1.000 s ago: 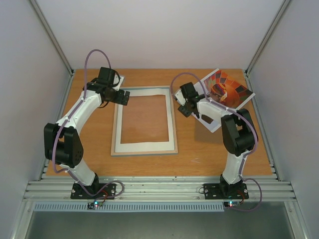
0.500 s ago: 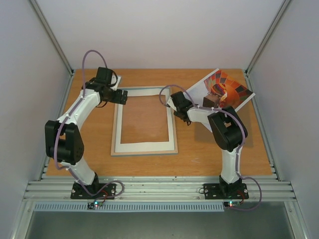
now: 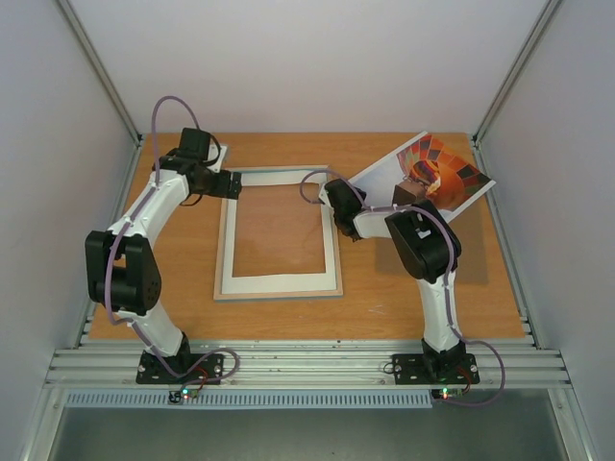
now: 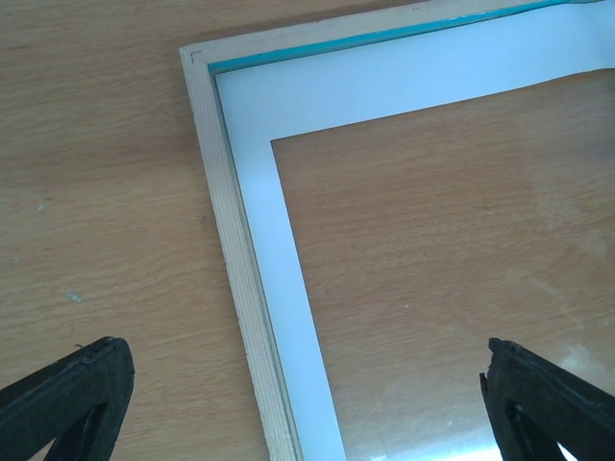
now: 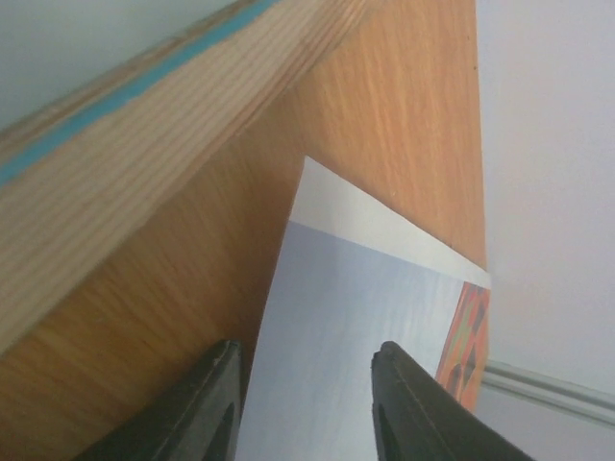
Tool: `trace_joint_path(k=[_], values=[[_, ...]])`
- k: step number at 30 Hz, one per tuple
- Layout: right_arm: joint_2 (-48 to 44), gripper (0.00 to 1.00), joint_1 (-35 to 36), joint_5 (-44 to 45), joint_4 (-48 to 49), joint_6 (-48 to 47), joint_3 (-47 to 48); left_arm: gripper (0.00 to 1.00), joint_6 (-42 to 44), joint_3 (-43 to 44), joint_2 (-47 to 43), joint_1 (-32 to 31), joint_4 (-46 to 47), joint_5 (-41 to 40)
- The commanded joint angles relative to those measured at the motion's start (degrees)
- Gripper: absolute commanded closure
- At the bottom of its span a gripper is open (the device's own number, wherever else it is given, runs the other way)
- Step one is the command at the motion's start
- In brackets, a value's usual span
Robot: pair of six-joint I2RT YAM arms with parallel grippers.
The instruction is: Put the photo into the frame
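Note:
The frame (image 3: 279, 290) lies flat mid-table, back up, with a white mat (image 3: 279, 178) inside it. The photo (image 3: 452, 173) lies at the back right, its balloon print facing up. My right gripper (image 3: 334, 196) is low between the frame's right edge and the photo's near-left corner. In the right wrist view its jaws (image 5: 307, 403) stand apart over the photo's blue part (image 5: 356, 317), beside the frame's wooden side (image 5: 144, 144), gripping nothing. My left gripper (image 3: 235, 184) hovers wide open over the frame's far-left corner (image 4: 231, 250), holding nothing (image 4: 307, 403).
The arm's pale camera mount (image 3: 223, 152) pokes out behind the left wrist at the back left. Grey walls close in the table on both sides and at the back. Bare wood shows through the frame's window (image 3: 279, 230).
My right arm has lowered and turned its gripper beside the frame's right edge, with its jaws narrowing. The left arm has barely shifted.

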Motion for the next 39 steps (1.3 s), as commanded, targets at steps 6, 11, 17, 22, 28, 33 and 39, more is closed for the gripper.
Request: trace_joint_path(k=[6,11,17,22,28,33,39], values=[[2.5,0.96,-1.7,0.6,-3.7,-1.0,0.0,0.01,-0.7,1.8,-0.1,0.3,0.4,2.3],[-3.5,0.99,-1.7,0.0,-7.3,-0.1,1.3,0.01,-0.6,1.7,-1.0,0.2,0.4,2.2],[-12.6,0.99,-1.6,-6.7,-27.7,10.3,7.3,0.01,-0.7,2.3,-1.5,0.2,0.0,1.8],[-18.1,0.99,-1.5,-12.7,-37.9,15.4,10.3,0.01,0.4,2.8,-2.1,0.0,-0.5,2.1],[-25.3,0.99,-1.4,-21.9,-52.6,19.5,17.3,0.01,5.1,3.9,-3.9,0.0,-0.7,10.9],[-32.3,0.99,-1.5,-30.3,-63.3,19.4,22.3,0.01,9.4,6.7,-4.5,0.0,-3.0,23.7],[-40.2,0.99,-1.5,-38.5,-73.8,17.1,27.3,0.01,13.5,5.4,-8.8,-1.5,-0.8,36.0]])
